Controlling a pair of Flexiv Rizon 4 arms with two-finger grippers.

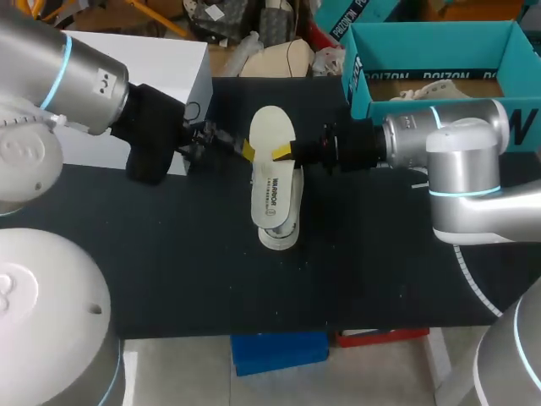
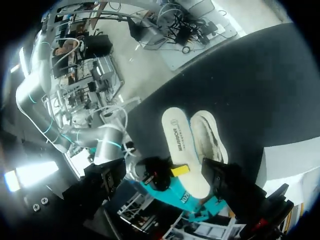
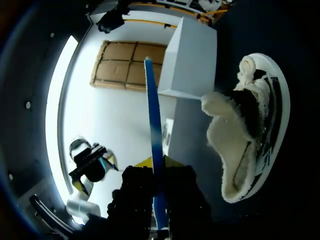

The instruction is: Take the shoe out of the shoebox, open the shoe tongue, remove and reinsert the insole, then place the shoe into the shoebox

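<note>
Right wrist view shows the right end effector (image 3: 158,165) pinched thin on the insole (image 3: 154,125), which is edge-on between its yellow tips. The left end effector (image 1: 245,150) is open near the insole, higher up; it grips nothing. The insole is held over the shoe (image 1: 277,230) at mid-tabletop (image 1: 169,254), and the shoebox (image 1: 423,34) stands at the far right corner. The insole looks light and floppy, so it is best pinched by its edges. The fleece-lined shoe is soft and best steadied at the collar. From the head view the insole hides the shoe's opening.
</note>
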